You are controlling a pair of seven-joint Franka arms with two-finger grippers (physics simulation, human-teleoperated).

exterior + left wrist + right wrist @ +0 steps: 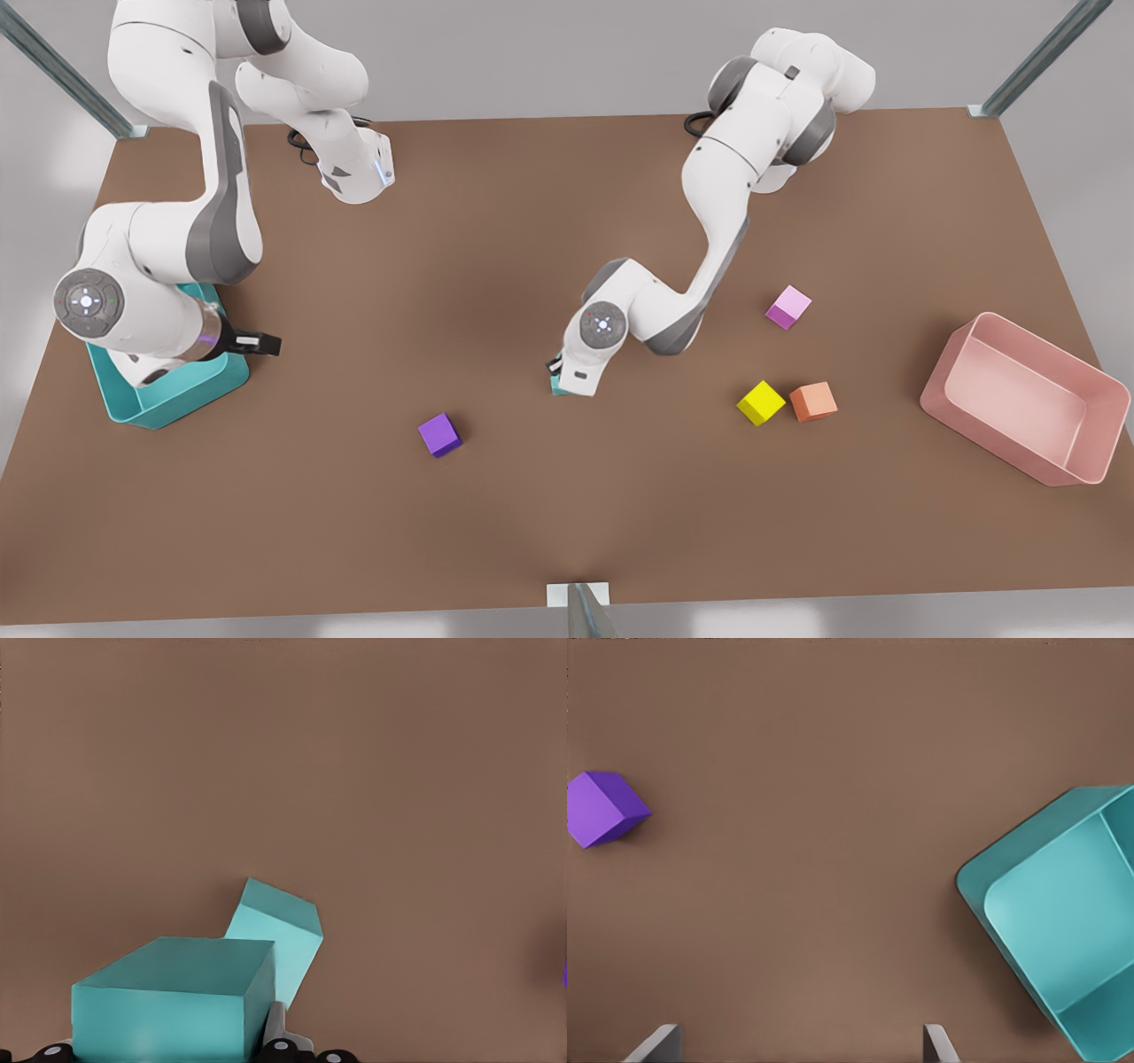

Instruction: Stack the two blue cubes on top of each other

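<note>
Low centre of the front view, my left gripper [560, 379] clamps one blue cube [168, 1001] beside the second blue cube [279, 939]; I judge lift clear, centre, square faces; right gripper [264, 343] waits spread wide by teal bin [168, 399].

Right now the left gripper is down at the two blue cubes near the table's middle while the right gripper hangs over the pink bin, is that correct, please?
Not quite: the right gripper hangs by the teal bin, as the right wrist view shows, not the pink bin. The left gripper is indeed down at the two blue cubes.
</note>
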